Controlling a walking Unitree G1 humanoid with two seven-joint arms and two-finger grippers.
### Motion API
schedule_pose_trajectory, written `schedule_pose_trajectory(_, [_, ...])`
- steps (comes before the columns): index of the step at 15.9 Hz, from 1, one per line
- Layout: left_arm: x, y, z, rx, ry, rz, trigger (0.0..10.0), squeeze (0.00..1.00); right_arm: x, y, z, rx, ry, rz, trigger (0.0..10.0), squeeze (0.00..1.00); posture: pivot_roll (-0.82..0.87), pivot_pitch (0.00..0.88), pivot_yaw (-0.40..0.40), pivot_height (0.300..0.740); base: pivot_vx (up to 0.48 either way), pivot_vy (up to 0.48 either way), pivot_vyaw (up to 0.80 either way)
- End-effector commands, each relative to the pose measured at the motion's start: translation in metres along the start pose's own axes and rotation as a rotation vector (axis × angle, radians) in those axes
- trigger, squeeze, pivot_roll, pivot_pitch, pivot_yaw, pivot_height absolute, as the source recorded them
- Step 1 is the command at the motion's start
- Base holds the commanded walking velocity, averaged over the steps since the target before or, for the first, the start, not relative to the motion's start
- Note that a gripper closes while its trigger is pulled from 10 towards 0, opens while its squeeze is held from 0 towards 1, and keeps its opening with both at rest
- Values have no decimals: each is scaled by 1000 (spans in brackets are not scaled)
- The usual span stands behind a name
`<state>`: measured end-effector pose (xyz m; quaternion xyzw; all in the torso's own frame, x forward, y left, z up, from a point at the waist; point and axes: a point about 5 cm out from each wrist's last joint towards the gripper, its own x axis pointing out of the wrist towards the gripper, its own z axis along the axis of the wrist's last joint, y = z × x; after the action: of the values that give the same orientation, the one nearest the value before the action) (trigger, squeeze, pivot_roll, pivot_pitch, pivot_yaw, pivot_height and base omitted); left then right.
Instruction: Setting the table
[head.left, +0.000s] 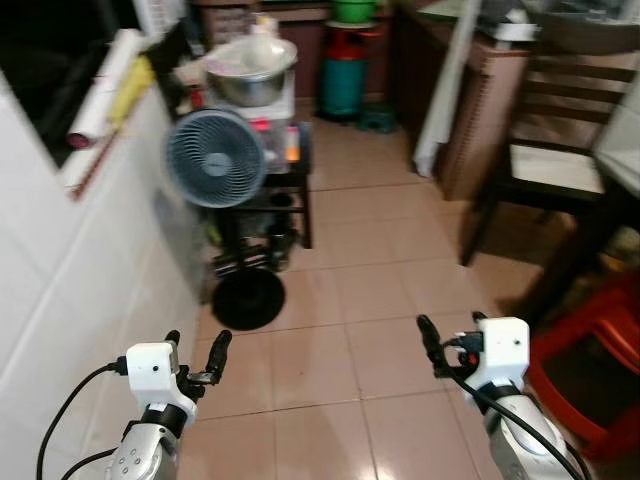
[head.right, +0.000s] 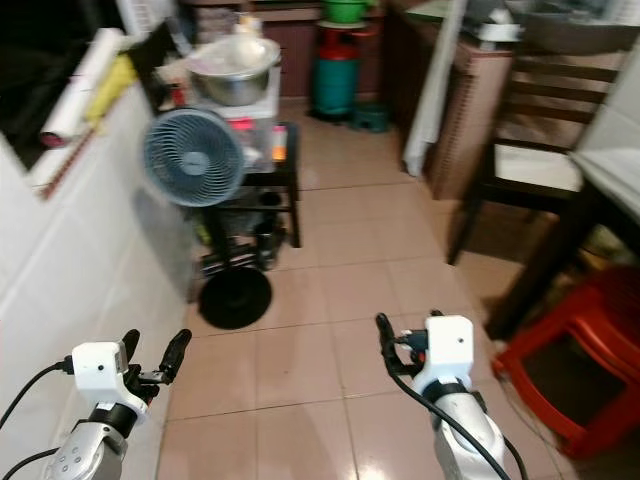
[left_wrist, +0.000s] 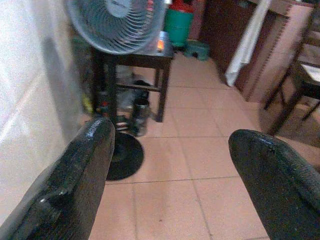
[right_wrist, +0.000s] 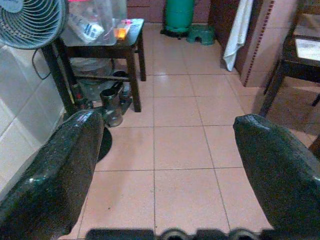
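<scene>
Tableware is nowhere within reach as the left gripper (head.left: 193, 352) and right gripper (head.left: 451, 333) are held wide and empty over bare floor tiles (head.left: 330, 300), the dining chair (head.left: 545, 165) lying beyond the right fingertips; an approach walk is judged next.

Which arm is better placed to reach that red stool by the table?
Right. The red stool sits on the robot's right, just beyond the open right gripper; the left gripper is by the tiled wall.

Dim indoor light, motion-blurred, soft floor glare.
</scene>
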<state>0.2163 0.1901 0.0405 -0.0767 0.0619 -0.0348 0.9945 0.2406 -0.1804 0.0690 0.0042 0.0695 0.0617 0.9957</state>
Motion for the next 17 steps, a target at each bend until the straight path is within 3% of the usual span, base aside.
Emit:
schedule_pose_trajectory(1, [-1,4,-3,4,5,0,10000,0,3,4,4,-4,-6,18,10000,0,28,0,35,740,281,0,-800])
schedule_pose_trajectory(9, [1,19,-27,15,44,-26,10000,0,5,9,5,-2,-14,12,10000,0,17,0,47,740,404,0,-800])
schedule_pose_trajectory(17, [2,21,-42,34,63,-56,10000,0,5,13,7,17,-17,5,10000,0,12,0,55,740,417,0,-800])
